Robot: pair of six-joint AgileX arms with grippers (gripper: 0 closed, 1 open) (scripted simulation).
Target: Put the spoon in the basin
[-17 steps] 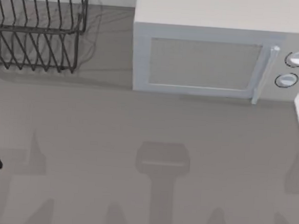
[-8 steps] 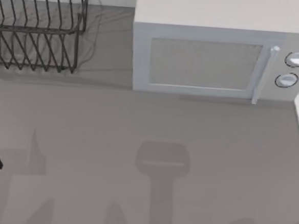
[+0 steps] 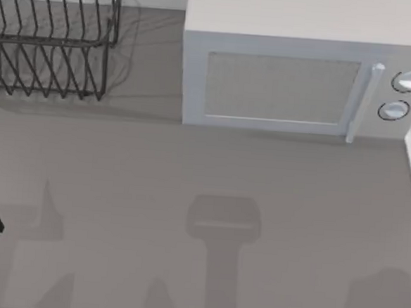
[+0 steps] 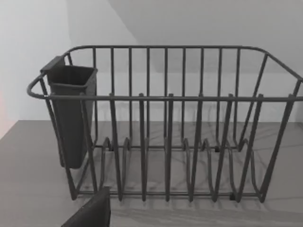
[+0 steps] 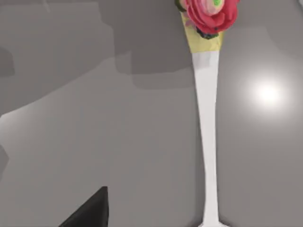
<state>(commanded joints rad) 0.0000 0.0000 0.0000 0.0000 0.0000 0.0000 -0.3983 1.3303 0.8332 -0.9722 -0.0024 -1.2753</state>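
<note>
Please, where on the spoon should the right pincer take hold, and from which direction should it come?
Probably the slim white handle, from straight above, fingers closing across its width. The spoon lies flat on the table, so its narrow middle seems easiest to span; the end with the red flower looks bulkier.

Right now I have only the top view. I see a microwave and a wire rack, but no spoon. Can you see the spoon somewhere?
Observer: Yes. In the right wrist view the spoon lies flat on the grey table.
Operator: How does it look?
Observer: It has a white handle with a red flower ornament at one end.
Operator: Is the right arm holding it?
Observer: No. A dark part of the right gripper is beside the handle, apart from it.
</note>
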